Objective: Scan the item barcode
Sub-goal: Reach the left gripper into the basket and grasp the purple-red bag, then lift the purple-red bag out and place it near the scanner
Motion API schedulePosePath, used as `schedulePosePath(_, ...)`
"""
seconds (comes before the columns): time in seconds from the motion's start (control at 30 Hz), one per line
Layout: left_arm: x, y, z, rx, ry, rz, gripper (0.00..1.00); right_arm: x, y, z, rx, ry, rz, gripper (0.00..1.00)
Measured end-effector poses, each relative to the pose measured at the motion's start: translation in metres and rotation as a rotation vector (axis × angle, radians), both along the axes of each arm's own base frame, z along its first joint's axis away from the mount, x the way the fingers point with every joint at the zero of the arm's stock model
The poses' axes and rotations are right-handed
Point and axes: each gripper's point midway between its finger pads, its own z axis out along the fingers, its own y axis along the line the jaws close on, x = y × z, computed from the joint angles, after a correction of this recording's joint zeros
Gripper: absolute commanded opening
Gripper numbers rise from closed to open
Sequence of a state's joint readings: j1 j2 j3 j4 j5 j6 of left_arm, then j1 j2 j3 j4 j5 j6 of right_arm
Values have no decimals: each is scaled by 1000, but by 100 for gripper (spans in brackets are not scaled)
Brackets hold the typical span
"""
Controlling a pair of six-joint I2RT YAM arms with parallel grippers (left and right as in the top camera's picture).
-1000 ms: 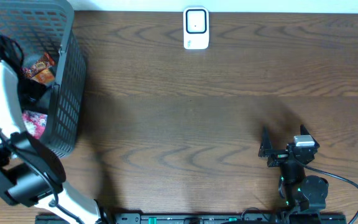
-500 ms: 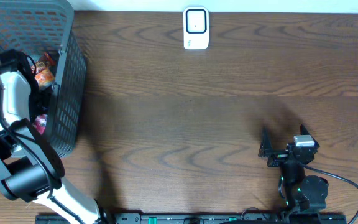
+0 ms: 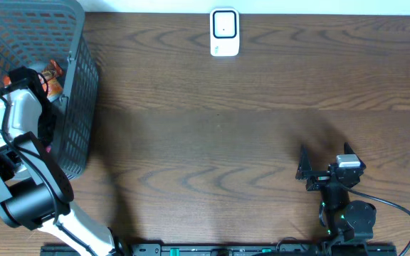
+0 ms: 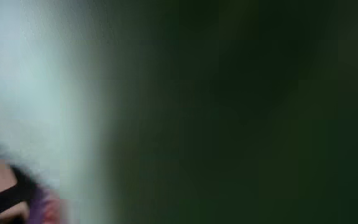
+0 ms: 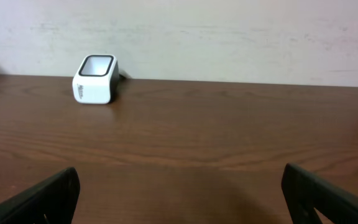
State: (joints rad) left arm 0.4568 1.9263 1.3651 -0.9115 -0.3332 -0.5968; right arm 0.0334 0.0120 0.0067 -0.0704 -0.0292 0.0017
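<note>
Deep inside the grey basket (image 3: pixel 77 107), the left gripper (image 3: pixel 28 78) sits right beside an orange snack packet (image 3: pixel 51 75). Its wrist camera is all blur, so I can't tell how its jaws stand. Well to the right of the basket, the right gripper (image 3: pixel 305 169) hangs spread wide, holding nothing. The white scanner (image 3: pixel 224 32) stands between basket and right gripper, touching neither.

Overhead: even soft light, sharp; faint shadow on table (image 3: pixel 191 107) beyond right fingers (image 3: pixel 304 162).
Left wrist: all smear, dark green, pale at left.
Right wrist: crisp, fingers shadowed.
</note>
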Motion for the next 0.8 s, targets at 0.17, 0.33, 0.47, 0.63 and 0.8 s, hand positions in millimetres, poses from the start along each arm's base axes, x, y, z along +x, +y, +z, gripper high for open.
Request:
schedulePosePath(0.17, -9, -8, 4, -40, 46, -17, 7, 0, 0, 0, 0, 0, 0, 99)
schedulePosePath(0.33, 9, -23, 31, -139, -61, -19, 7, 0, 0, 0, 0, 0, 0, 99)
schedulePosePath(0.47, 66, -27, 113, -144, -421, -74, 7, 0, 0, 0, 0, 0, 0, 99)
schedulePosePath(0.63, 89, -36, 261, -4, -871, -190, 7, 0, 0, 0, 0, 0, 0, 99)
schedulePosePath(0.8, 62, -53, 347, 105, -1098, -256, 7, 0, 0, 0, 0, 0, 0, 99)
